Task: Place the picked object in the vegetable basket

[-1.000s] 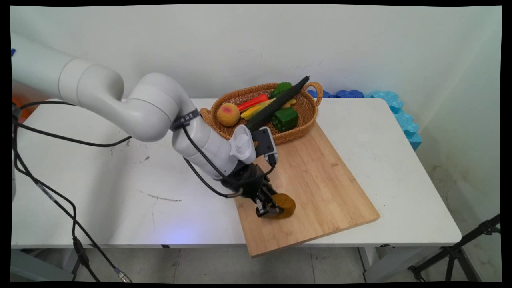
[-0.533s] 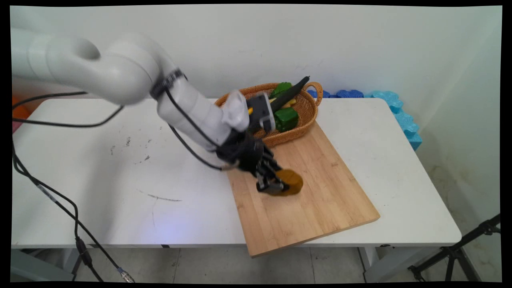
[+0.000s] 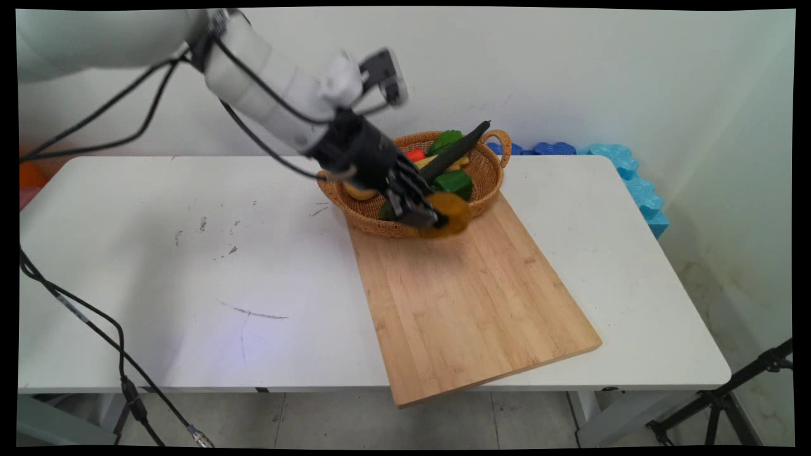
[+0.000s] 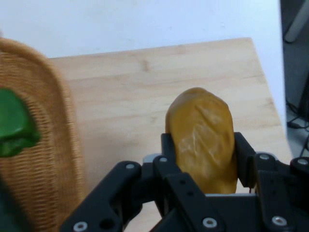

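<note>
Clamped between the black gripper's [image 3: 429, 218] two fingers [image 4: 169, 150] is a brownish-yellow potato [image 4: 203, 140], held clear of the wooden cutting board [image 3: 469, 297] and hanging just at the near rim of the wicker basket [image 3: 374, 221]. Inside the basket lie a green pepper [image 3: 455, 180], a long dark cucumber [image 3: 453, 150] propped over the far rim, a red piece and a yellow one (both mostly hidden by the hand) — and a peach-coloured fruit [image 3: 358, 191] tucked behind the wrist. Black cables [image 3: 95, 120] trail from the arm across the white table [image 3: 190, 266]. Blue foam pieces [image 3: 624, 168] sit along the wall — well apart from the board.
</note>
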